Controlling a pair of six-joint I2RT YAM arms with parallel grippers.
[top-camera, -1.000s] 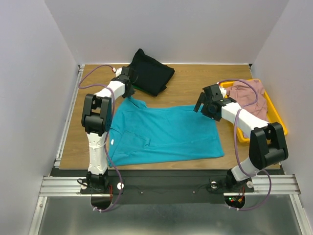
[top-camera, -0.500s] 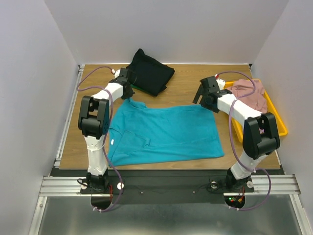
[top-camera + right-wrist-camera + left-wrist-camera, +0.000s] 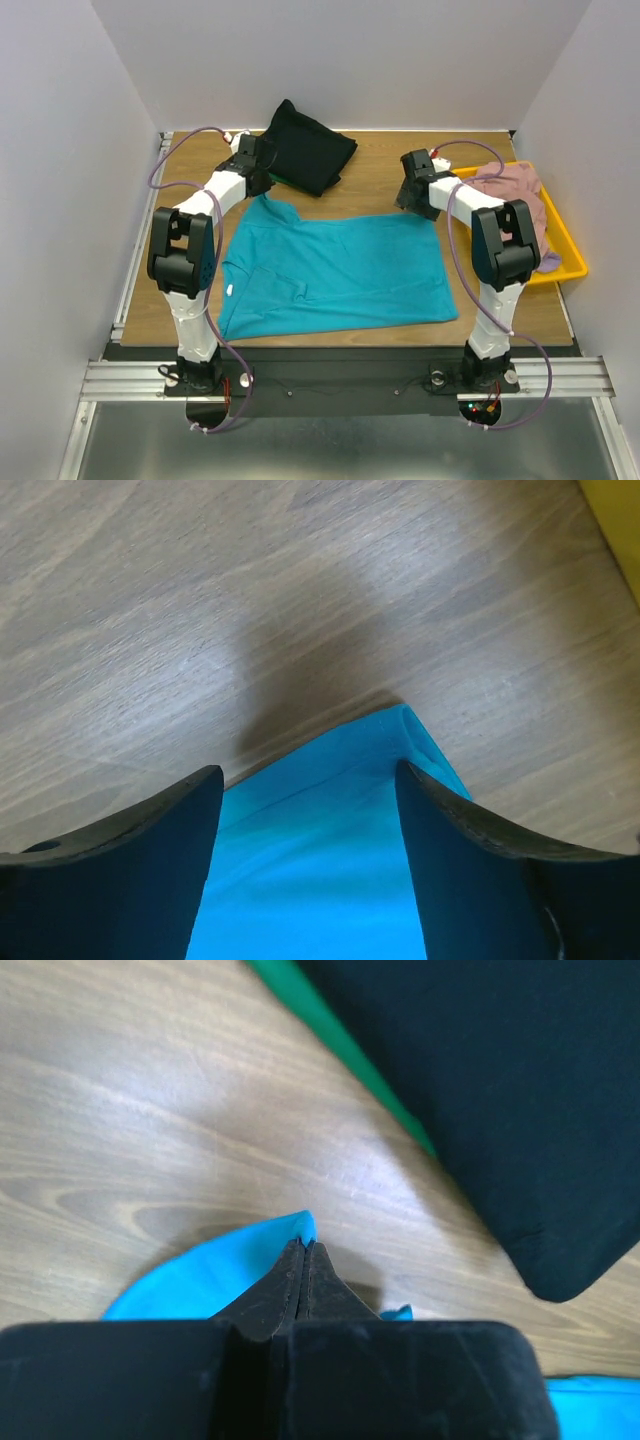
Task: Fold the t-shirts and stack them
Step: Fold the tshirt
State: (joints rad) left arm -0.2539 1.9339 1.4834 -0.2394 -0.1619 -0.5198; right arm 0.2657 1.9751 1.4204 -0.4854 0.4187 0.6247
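Note:
A teal t-shirt (image 3: pixel 335 265) lies spread flat on the wooden table. My left gripper (image 3: pixel 261 193) is at its far left corner. In the left wrist view its jaws (image 3: pixel 303 1247) are pressed together, shut on a teal fabric tip (image 3: pixel 300 1225). My right gripper (image 3: pixel 416 204) stands over the far right corner. Its jaws (image 3: pixel 305 780) are open, with the teal corner (image 3: pixel 390 740) lying between the two fingers. A folded black t-shirt (image 3: pixel 310 150) rests at the back, with a green shirt's edge (image 3: pixel 330 1040) showing under it. A dusty pink t-shirt (image 3: pixel 510 190) lies crumpled in the tray.
The yellow plastic tray (image 3: pixel 566 243) sits at the right edge of the table, close to the right arm. A bit of pale lavender fabric (image 3: pixel 548 262) lies inside its near end. Grey walls close in the table on three sides.
The left jaws closed on the teal shirt's far left corner. The right arm swung toward the back of the table, onto the far right corner, and its jaws narrowed slightly.

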